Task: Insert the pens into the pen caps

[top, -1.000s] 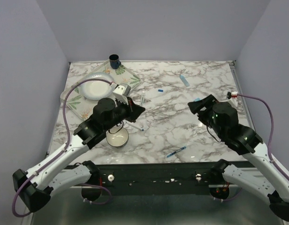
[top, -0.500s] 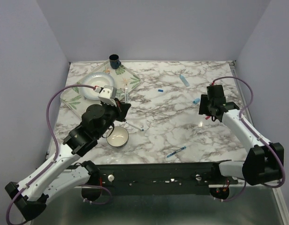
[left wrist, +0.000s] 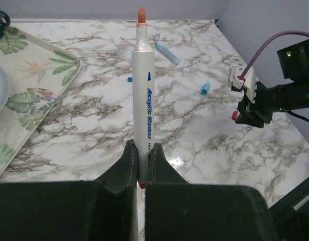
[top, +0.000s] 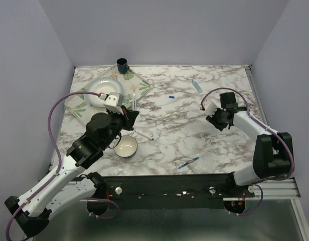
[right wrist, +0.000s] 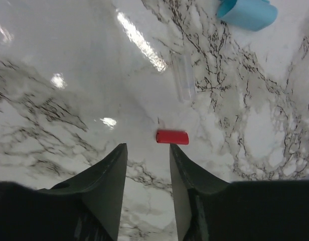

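A leafy tray (top: 139, 88) sits at the far left of the marble table (top: 194, 140); on it are a white plate (top: 97, 86) and a dark cup (top: 122, 64); the cup stands at the tray's back corner, and I cannot see inside it. A white bowl (top: 125, 146) stands off the tray, just past its near edge, partly under the left arm; its inside looks plain and creamy.

The left gripper (left wrist: 142, 160) is squeezed tight on the red-tipped pen (left wrist: 144, 90); this white pen stands straight up out of the fingers, with its bare red tip on top; seen from above, it is right by the tray's near right edge.

The right gripper (right wrist: 147, 150) is far to the right of the tray, low over the table; its two fingers (right wrist: 114, 170) stand apart with nothing between them; the red cap (right wrist: 172, 136) lies flat on the table just past the tips, not touching them. The light blue cap (right wrist: 247, 12) lies a bit farther on; a small clear tube (right wrist: 183, 75) lies between the two caps.

The dark blue cap (top: 171, 96) lies a little to the right of the tray; the light blue pen (top: 196, 85) lies farther right of the tray, near the back; the blue-ended pen (top: 146, 134) lies on the near side of the tray, next to the bowl; a thin blue pen (top: 188, 162) lies well away from the tray, by the table's front edge.
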Controlling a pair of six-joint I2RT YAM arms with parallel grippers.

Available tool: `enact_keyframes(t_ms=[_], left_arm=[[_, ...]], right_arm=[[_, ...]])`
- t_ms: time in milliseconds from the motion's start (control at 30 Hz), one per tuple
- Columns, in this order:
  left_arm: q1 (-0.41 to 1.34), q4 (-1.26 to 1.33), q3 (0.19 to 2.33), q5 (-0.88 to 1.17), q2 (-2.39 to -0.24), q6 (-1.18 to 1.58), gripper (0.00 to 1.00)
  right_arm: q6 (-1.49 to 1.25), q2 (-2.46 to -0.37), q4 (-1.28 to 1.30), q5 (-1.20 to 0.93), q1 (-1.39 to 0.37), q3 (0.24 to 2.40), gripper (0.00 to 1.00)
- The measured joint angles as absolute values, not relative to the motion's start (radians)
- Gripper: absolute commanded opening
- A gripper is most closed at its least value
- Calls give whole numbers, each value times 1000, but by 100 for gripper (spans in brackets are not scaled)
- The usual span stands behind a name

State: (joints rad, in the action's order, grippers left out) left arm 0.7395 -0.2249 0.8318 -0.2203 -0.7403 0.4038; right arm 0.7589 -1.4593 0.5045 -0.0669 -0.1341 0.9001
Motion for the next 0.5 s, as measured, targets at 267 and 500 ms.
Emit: enact_keyframes(t_ms=[267, 500], left_arm=[[739, -225, 832, -240, -725, 403, 0], [739, -225, 831, -258, -727, 403, 0]], right_arm=[[1031, -1554, 536, -120, -29, 937, 41], [1141, -1576, 517, -128, -18, 942, 43]])
